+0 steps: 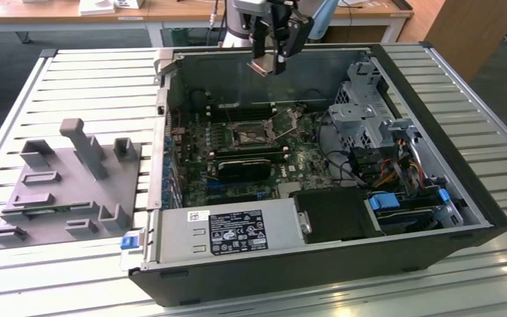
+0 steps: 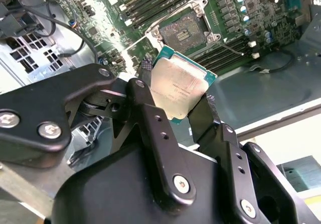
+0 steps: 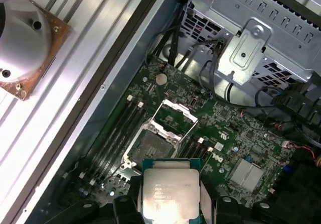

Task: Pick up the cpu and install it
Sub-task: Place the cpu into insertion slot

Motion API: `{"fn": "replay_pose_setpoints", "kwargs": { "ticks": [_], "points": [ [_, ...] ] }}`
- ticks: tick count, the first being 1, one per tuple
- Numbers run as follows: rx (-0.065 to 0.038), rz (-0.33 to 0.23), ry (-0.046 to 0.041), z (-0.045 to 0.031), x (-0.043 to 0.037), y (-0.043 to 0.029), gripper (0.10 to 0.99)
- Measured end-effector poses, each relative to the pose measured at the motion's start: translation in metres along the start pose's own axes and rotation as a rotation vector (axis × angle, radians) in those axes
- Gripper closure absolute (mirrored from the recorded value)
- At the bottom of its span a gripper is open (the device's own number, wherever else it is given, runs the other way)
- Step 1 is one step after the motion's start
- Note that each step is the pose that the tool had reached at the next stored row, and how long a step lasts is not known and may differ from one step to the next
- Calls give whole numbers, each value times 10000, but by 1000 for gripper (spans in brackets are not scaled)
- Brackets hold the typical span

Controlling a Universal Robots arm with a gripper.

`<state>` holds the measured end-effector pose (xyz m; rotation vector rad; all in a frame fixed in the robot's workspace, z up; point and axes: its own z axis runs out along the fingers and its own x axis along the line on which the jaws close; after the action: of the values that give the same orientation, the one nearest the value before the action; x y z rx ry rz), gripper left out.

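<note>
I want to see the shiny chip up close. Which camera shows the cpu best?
The first wrist view: the cpu faces the camera flat. The second wrist view shows it tilted in the hand; the exterior view shows it small, above the open case.

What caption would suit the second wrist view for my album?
The jaws grip the cpu, with the open socket on the motherboard beyond.

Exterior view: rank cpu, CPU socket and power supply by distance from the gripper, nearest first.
1. cpu: clamped in the gripper, above the far side of the case.
2. CPU socket: on the motherboard, mid-case.
3. power supply: at the case's near edge, toward the exterior view's left.
</note>
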<state>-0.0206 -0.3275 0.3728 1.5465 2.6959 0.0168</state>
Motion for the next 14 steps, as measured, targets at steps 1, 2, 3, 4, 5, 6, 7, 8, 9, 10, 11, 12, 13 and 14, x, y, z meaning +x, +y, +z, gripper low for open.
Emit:
{"fn": "replay_pose_setpoints", "kwargs": {
  "ticks": [1,2,3,4,5,6,7,8,9,10,11,12,13,14],
  "points": [
    [1,69,-2,0,0,0,545],
    [3,148,-4,1,1,0,545],
    [4,222,-5,1,1,0,545],
    [6,292,-7,2,1,0,545],
    [8,359,-10,2,1,1,545],
    [9,422,-11,2,2,1,545],
    [10,484,-12,3,2,1,545],
    [12,541,-14,3,2,1,545],
    [13,593,-15,4,3,2,545],
    [15,648,-17,4,3,2,545],
    [16,700,-18,4,4,2,545],
    [17,752,-20,4,4,2,545],
    [18,803,-21,5,5,3,545],
    [20,854,-22,5,6,3,545]
  ]
}}
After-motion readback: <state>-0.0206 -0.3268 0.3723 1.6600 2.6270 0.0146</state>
